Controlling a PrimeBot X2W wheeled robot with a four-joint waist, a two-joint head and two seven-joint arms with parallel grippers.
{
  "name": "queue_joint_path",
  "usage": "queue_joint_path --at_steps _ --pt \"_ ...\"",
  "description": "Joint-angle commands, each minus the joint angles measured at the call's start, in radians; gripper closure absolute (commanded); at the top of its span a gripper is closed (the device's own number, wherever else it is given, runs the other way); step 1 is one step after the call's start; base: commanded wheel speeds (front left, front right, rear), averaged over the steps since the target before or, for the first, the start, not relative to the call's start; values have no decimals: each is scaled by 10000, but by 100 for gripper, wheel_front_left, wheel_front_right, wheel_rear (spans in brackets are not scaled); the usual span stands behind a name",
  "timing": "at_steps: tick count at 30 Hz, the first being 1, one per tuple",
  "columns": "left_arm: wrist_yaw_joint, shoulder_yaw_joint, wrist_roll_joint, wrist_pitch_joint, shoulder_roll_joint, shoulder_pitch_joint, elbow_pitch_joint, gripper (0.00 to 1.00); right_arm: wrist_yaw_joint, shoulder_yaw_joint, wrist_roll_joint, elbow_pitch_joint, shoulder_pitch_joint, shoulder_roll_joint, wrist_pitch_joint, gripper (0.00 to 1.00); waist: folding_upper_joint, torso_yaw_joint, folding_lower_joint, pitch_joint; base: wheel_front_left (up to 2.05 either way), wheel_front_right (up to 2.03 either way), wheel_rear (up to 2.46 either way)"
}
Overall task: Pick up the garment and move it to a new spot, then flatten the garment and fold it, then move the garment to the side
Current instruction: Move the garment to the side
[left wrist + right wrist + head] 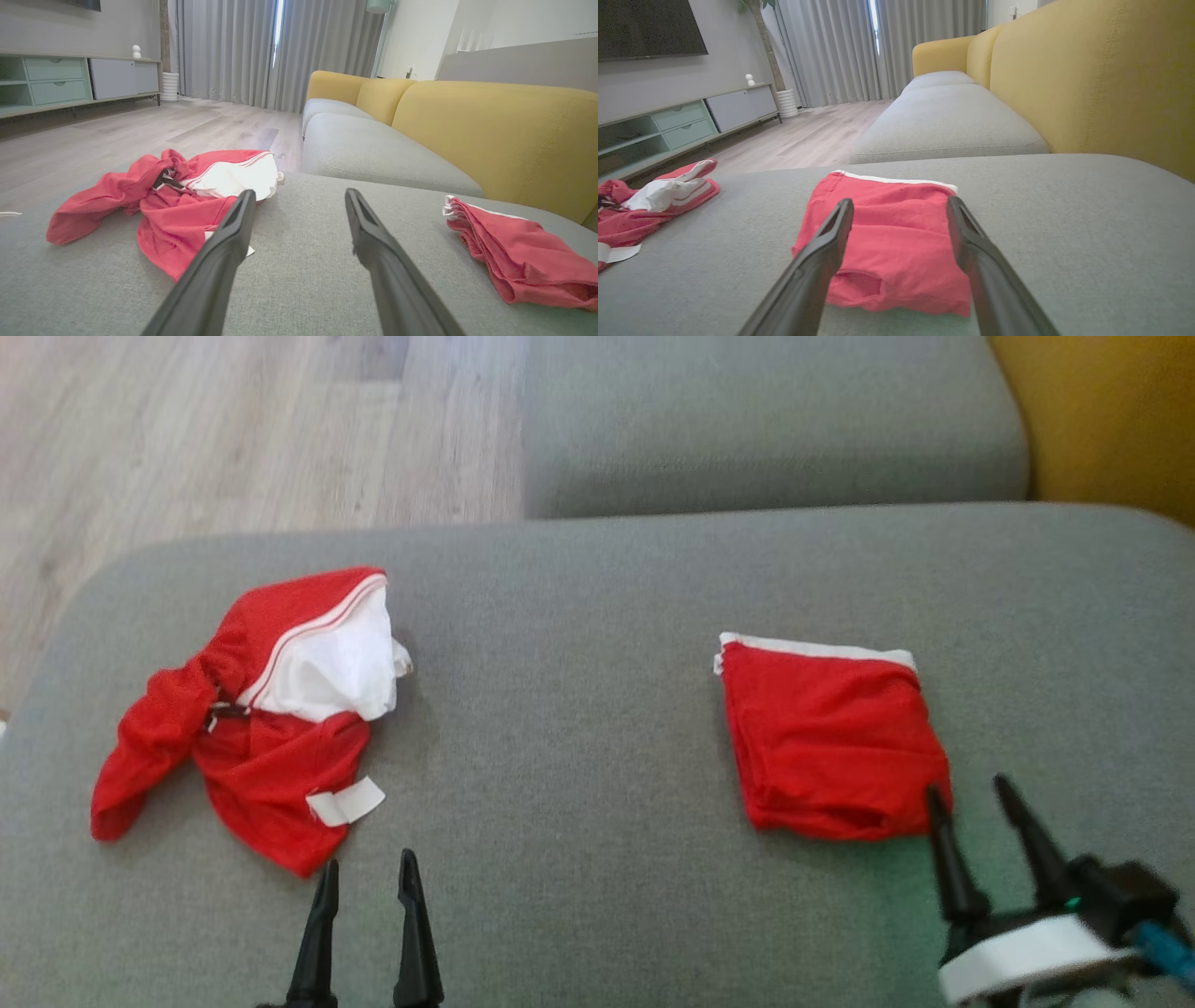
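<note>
A crumpled red garment with white lining (261, 719) (187, 196) (649, 205) lies on the left of the grey sofa cushion (579, 709). A second red garment (831, 747) (887, 242) (518, 252), folded into a neat square with a white band along its far edge, rests on the right. My left gripper (369, 868) (299, 196) is open just in front of the crumpled garment's near edge, holding nothing. At the folded garment's near right corner my right gripper (971, 789) (899, 203) stands open, with nothing between its fingers.
Beyond the cushion lies another grey seat cushion (775, 420), with the yellow sofa back (1111, 420) to the right. Wooden floor (243, 429) stretches off to the far left. A low cabinet (70, 79) and grey curtains (280, 51) stand across the room.
</note>
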Motion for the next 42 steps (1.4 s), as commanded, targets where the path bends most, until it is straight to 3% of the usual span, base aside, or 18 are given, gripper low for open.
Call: queue_joint_path --at_steps 1,6,16,21,22,23,24,30,42 --pt "-29 207 -61 -51 -51 -533 -308 0 39 7 -32 -169 -742 -393 -118 0 0 93 -1 319 0 0 0" --pt "-126 62 -137 -51 -51 -1039 -650 0 39 -455 333 518 -1733 -790 127 0 0 262 -1 1150 0 0 0" --pt "-374 -494 26 -51 -51 -1694 -408 0 39 -624 973 1947 -3244 -1563 2439 0 0 623 -1 1927 0 0 0" --pt "-338 -568 143 -51 -51 -1848 -348 0 39 -180 1541 2410 -3119 -1552 3553 0 0 761 -1 1970 0 0 0" --pt "-310 -565 148 -51 -51 -1859 -360 0 39 -104 1687 2387 -3077 -1552 3628 35 0 750 -1 1987 0 0 0" --pt "-281 -558 153 -51 -51 -1866 -374 0 39 -34 1797 2341 -3052 -1575 3650 94 0 715 -1 2017 0 0 0" --pt "-264 -556 159 -51 -51 -1879 -381 0 39 20 1887 2291 -3045 -1610 3641 100 0 662 -1 2056 0 0 0" --pt "-265 -580 243 -51 -51 -2169 -616 0 39 78 1977 1943 -3521 -2181 3479 100 0 10 -1 2614 0 0 0" --pt "-582 -664 852 -51 -51 -3865 -879 0 39 -187 2041 2421 -6345 -4540 3157 100 0 -1606 -1 4762 0 0 0"
